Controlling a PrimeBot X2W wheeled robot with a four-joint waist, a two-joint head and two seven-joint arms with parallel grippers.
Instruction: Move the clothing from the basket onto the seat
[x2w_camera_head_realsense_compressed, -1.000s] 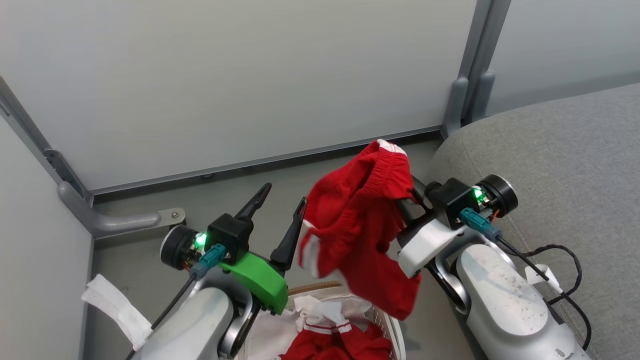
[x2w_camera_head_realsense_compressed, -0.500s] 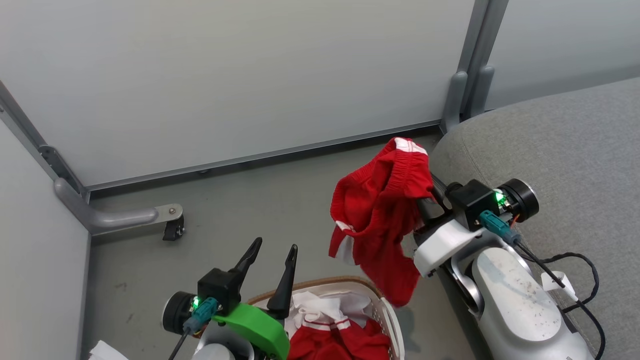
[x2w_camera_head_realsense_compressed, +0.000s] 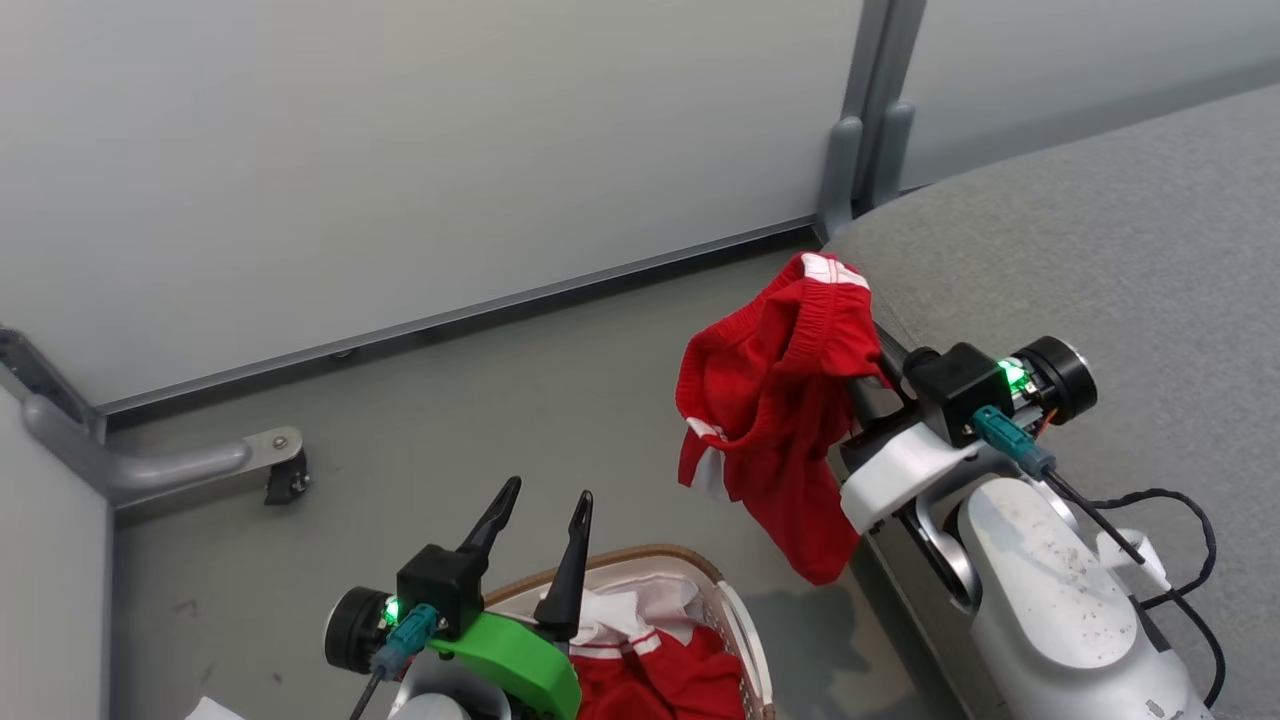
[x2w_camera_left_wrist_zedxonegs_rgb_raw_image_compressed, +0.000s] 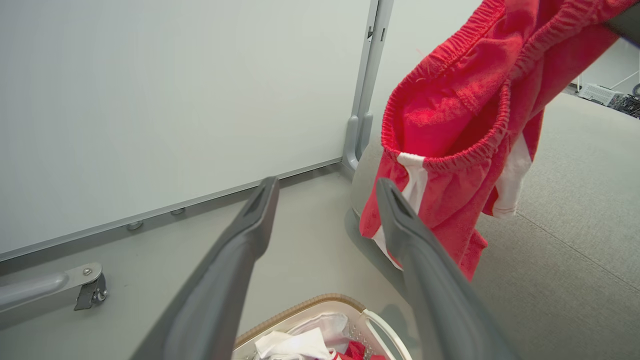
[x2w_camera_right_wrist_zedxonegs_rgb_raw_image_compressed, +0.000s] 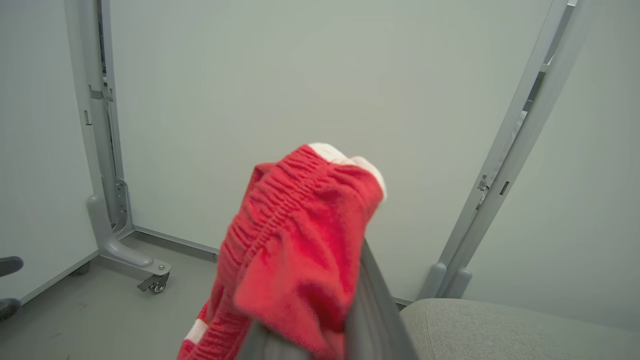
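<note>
Basket (x2w_camera_head_realsense_compressed: 640, 550) partly beyond head view's bottom edge

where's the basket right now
In the head view, the basket sits on the floor at the bottom centre, partly hidden by the left gripper and left of the seat.

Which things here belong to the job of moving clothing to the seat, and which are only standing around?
Job: red shorts in the shut right gripper; red clothing in the basket; grey seat; open left gripper.
Just there: partition panels; castor foot; black cable.
</note>
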